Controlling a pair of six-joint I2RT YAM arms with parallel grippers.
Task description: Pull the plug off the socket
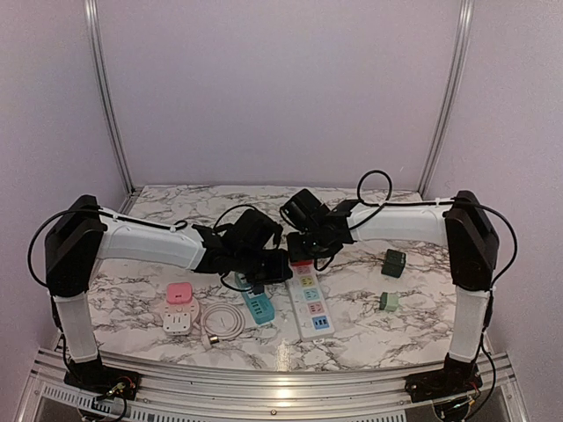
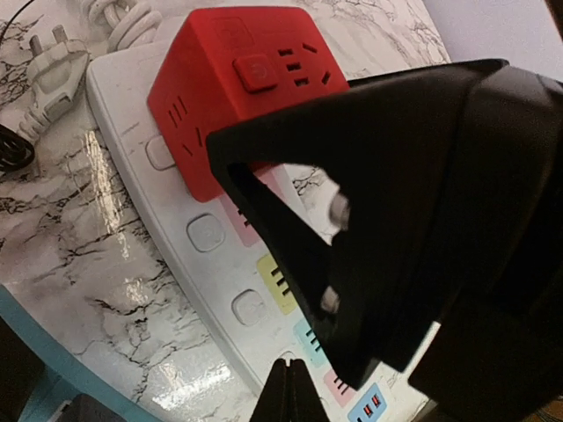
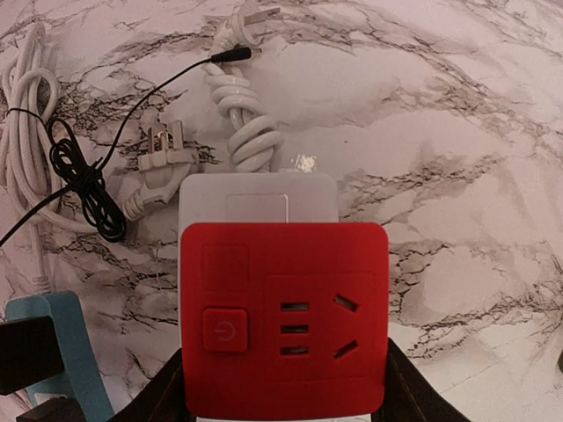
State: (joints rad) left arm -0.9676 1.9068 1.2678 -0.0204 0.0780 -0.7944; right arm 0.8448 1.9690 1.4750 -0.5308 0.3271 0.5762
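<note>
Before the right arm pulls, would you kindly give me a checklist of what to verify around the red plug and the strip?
1. The red plug is seated in the white power strip: ok, not yet pulled.
2. The right gripper straddles the plug with a finger against each side: ok.
3. The left gripper is shut: ok.
4. The left gripper presses the strip down: cannot tell. Its tip is at the strip, but contact is hidden.
5. The loose white plug and the coiled cord lie apart from the red plug: ok.
</note>
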